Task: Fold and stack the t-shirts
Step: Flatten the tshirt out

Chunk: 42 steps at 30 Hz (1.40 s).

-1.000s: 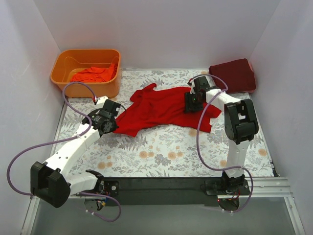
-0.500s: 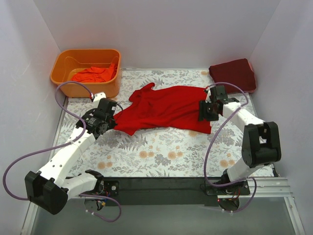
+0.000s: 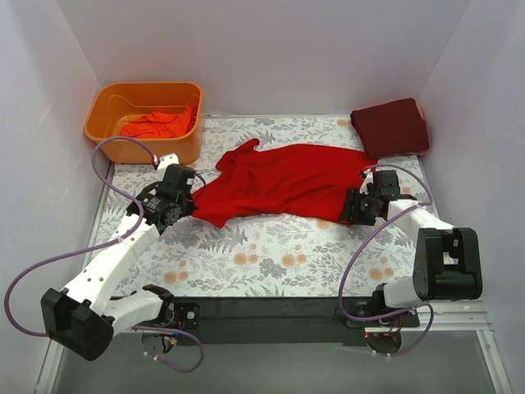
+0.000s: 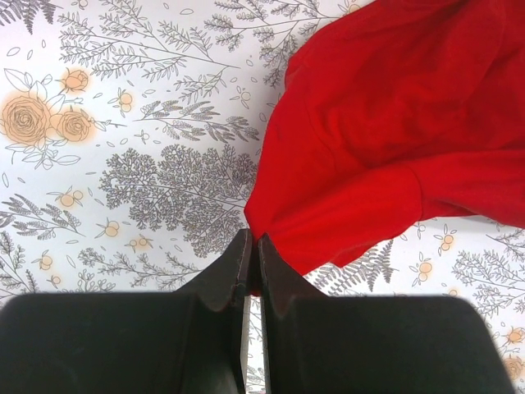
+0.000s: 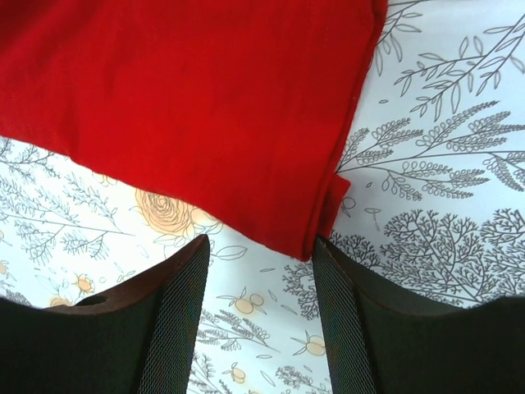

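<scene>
Top view: the red shirt (image 3: 283, 182) lies spread out, rumpled, in the middle of the table (image 3: 271, 254), between the two arms. The left gripper (image 3: 187, 207) sits at the shirt's left corner. The right gripper (image 3: 354, 209) is at its near right corner, low over the cloth. Beyond the right gripper, in the far corner, lies a folded maroon shirt (image 3: 392, 127), right at the red shirt's edge. Beyond the left gripper stands an orange tub (image 3: 105, 115) with a crumpled orange shirt (image 3: 156, 125) inside.

Left wrist view: the two fingers (image 4: 234, 271) are pressed together, and a sliver of red cloth shows between their tips, so they are pinching the shirt's corner. The rest of the red shirt (image 4: 394, 123) runs ahead and to the right, in soft folds on the flowered table.

Right wrist view: the fingers (image 5: 184, 312) stand apart with nothing clamped. The shirt's doubled-over corner (image 5: 316, 234) lies just ahead of the gap, near the right finger. The cloth spreads ahead and to the left, flat.
</scene>
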{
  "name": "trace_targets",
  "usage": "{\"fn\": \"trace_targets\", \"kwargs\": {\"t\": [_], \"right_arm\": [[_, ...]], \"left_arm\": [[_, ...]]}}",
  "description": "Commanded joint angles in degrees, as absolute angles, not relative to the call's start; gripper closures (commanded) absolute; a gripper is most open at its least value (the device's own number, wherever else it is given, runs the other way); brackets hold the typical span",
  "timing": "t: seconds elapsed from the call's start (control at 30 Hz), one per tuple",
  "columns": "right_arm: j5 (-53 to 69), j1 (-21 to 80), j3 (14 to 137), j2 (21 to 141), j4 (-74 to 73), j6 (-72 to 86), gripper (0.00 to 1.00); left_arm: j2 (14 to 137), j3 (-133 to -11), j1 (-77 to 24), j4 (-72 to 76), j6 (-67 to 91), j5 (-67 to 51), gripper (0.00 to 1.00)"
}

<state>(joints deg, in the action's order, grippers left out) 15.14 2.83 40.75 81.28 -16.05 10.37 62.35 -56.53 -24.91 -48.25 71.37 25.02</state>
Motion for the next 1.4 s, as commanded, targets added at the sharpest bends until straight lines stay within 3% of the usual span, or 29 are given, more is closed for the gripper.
{"fn": "trace_targets", "kwargs": {"t": [0.0,0.23,0.33,0.43,0.47,0.5,0.67,0.77,1.03,1.13,1.23,1.37], "right_arm": [[16.61,2.11,39.55,81.65,-10.99,10.55,0.41],[15.29,1.93,38.93,82.09,-9.67,10.64,0.49],[16.08,1.93,39.37,82.7,-9.58,10.37,0.61],[18.7,1.93,40.08,82.45,-9.75,11.51,0.83],[19.59,1.93,40.34,81.75,-10.02,12.04,0.96],[20.56,1.93,40.6,80.69,-11.93,12.91,0.99],[22.86,1.93,46.39,67.17,-25.64,18.46,0.99],[16.19,1.58,52.28,61.88,-33.39,17.41,0.98],[3.97,0.61,53.17,67.93,-34.81,15.47,0.69],[3.52,0.62,53.7,69.16,-34.54,13.98,0.63],[6.22,0.96,54.4,69.78,-33.4,12.04,0.49],[11.86,2.55,53.79,72.68,-31.03,11.07,0.48]], "left_arm": [[61.0,-56.78,-24.7,-47.2,71.02,25.4,1.0],[61.35,-56.16,-24.79,-45.88,71.19,25.58,1.0],[61.52,-56.69,-24.78,-45.53,71.28,25.93,1.0],[61.61,-57.92,-24.7,-45.53,71.11,26.37,1.0],[61.61,-58.44,-24.7,-45.79,71.19,26.45,1.0],[61.61,-59.14,-24.7,-46.23,71.1,26.63,1.0],[60.03,-65.64,-24.7,-51.76,70.58,30.4,1.0],[59.15,-68.29,-24.7,-53.0,69.44,33.21,1.0],[64.24,-64.61,-24.7,-49.14,69.17,33.4,1.0],[65.21,-61.97,-24.7,-46.6,69.26,31.56,1.0],[65.04,-59.6,-24.7,-43.87,68.91,29.1,0.99],[65.04,-56.7,-24.7,-40.52,68.29,28.04,0.96]]}}
